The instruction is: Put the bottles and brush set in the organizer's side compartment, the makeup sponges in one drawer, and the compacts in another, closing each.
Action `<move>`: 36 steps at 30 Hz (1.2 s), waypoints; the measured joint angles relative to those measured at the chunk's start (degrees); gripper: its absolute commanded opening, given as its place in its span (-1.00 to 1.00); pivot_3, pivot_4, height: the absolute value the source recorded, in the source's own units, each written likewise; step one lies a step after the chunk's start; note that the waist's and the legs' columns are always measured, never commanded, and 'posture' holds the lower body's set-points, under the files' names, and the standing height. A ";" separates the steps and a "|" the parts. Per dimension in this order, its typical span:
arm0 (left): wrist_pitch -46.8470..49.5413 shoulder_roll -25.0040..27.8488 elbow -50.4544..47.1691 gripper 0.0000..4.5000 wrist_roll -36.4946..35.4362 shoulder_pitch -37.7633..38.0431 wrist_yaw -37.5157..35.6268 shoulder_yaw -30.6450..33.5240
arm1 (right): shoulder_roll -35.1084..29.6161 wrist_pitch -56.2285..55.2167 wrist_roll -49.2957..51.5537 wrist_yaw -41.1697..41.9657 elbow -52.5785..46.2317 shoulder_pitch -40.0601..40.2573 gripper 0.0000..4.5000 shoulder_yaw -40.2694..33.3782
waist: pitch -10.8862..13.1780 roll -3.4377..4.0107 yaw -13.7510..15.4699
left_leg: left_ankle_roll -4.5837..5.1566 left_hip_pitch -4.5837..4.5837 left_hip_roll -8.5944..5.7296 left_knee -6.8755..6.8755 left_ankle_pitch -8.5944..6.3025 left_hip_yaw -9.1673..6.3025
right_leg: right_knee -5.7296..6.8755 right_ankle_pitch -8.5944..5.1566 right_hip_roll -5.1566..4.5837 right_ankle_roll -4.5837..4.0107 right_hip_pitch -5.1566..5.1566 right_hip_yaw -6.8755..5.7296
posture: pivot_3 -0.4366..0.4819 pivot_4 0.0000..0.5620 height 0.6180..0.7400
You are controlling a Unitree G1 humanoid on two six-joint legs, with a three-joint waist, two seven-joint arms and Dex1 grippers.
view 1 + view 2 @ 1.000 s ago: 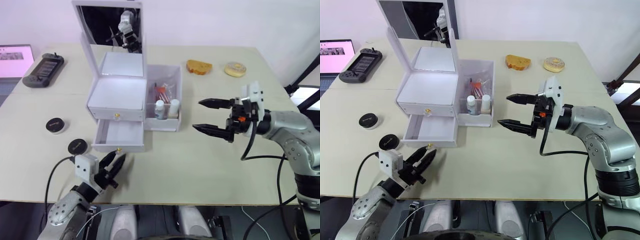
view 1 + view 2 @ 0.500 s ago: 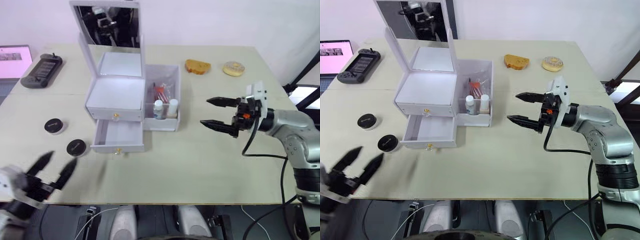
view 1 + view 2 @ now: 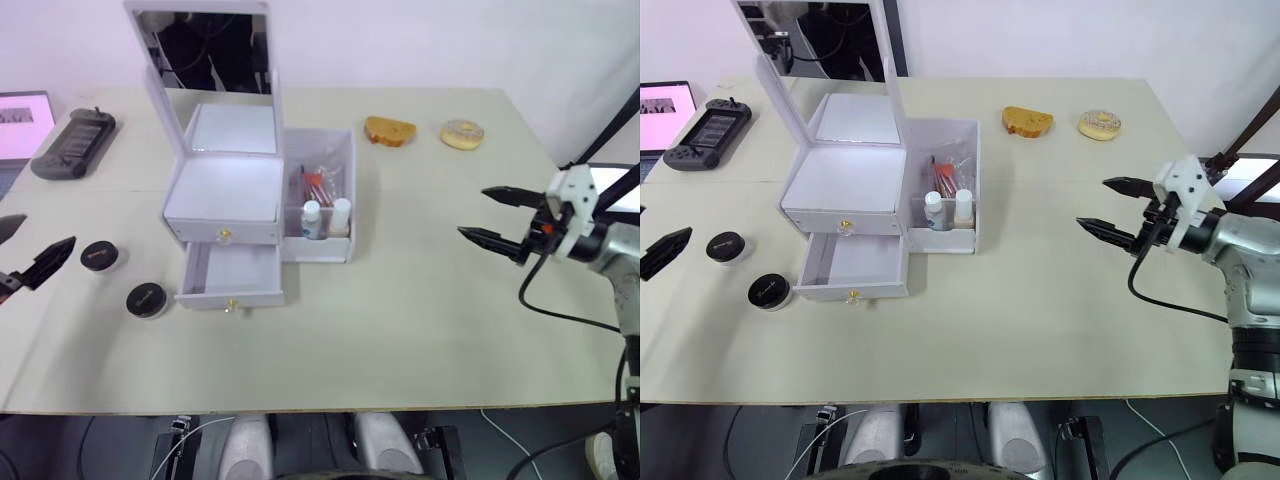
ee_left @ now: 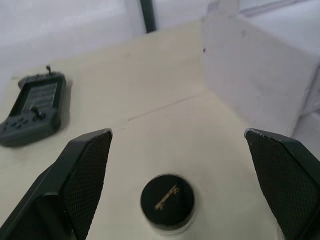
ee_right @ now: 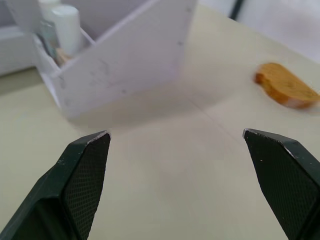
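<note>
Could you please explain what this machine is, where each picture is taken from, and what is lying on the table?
This is a humanoid robot with two arms, each ending in a two-fingered black hand. Two pictures come from cameras in its head, looking down over the table; the other two come from cameras on its wrists, looking out between the fingers. The left hand and the right hand are both open and hold nothing. On the table stands a white organizer with a mirror, its lower drawer pulled open, and bottles in its side compartment. Two black compacts lie beside it. A game controller and two pastries lie farther back.
</note>
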 measured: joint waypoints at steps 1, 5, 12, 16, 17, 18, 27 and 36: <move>-1.01 1.01 3.11 0.99 0.77 -0.56 -1.56 -0.12 | 0.02 -0.80 -0.40 -0.31 1.50 0.48 1.00 -0.38 | 0.01 0.01 -0.17 | 0.00 0.00 0.00 0.02 0.00 0.00 | 0.06 0.00 0.00 0.00 -0.01 0.00 | -0.05 -0.47 1.00; -5.67 4.65 15.10 0.99 3.59 -3.08 -5.80 -0.04 | 0.01 -4.47 -1.35 -1.83 6.44 0.88 1.00 -3.13 | 0.01 0.02 -0.79 | 0.00 0.04 0.00 0.11 0.00 0.01 | 0.15 0.00 -0.03 -0.01 0.00 0.01 | -0.05 -0.47 1.00; -9.87 6.18 24.89 0.99 5.66 -6.33 -9.23 -0.05 | 1.01 -7.10 -1.61 -2.80 8.60 0.92 1.00 -4.26 | 0.01 0.02 -0.69 | 0.00 0.08 0.00 0.13 0.00 0.00 | 0.38 -0.02 -0.03 0.01 -0.01 0.01 | -0.05 -0.47 1.00; -9.90 6.08 24.77 0.99 5.68 -6.80 -9.90 -0.06 | 1.97 -6.93 -1.59 -2.87 8.40 0.89 1.00 -4.07 | 0.01 0.02 -0.68 | -0.01 0.14 0.00 0.15 0.01 0.00 | 0.58 -0.02 -0.04 0.04 -0.01 0.01 | -0.05 -0.47 1.00; -9.90 5.98 24.75 0.99 5.68 -6.79 -9.88 -0.06 | 2.01 -6.58 -1.56 -2.79 8.08 0.88 1.00 -3.93 | 0.01 0.02 -0.69 | -0.01 0.17 0.00 0.15 0.00 0.00 | 0.62 -0.03 -0.04 0.05 -0.01 0.01 | -0.05 -0.47 1.00; -9.90 5.84 24.66 0.99 5.67 -6.74 -9.85 -0.05 | 2.01 -5.86 -1.46 -2.61 7.35 0.76 1.00 -3.69 | 0.01 0.02 -0.68 | -0.01 0.20 0.00 0.15 0.01 0.00 | 0.67 -0.03 -0.03 0.05 -0.01 0.01 | -0.05 -0.47 1.00; -6.92 1.30 12.99 0.99 3.60 2.79 -8.73 4.50 | 1.91 12.06 5.85 2.46 -7.81 -5.17 1.00 2.64 | 0.03 0.03 -0.80 | -0.01 0.31 0.05 0.12 0.01 0.03 | 0.77 -0.04 -0.01 0.04 -0.03 0.08 | -0.05 -0.47 1.00; 2.01 -10.52 -14.16 0.99 -1.66 21.14 -3.10 13.31 | 5.76 20.56 6.71 0.89 -14.77 -10.74 1.00 10.63 | 0.00 -0.04 -0.79 | -0.02 0.24 0.03 0.14 0.00 0.07 | 0.65 -0.08 -0.13 -0.04 -0.04 0.08 | -0.05 -0.47 1.00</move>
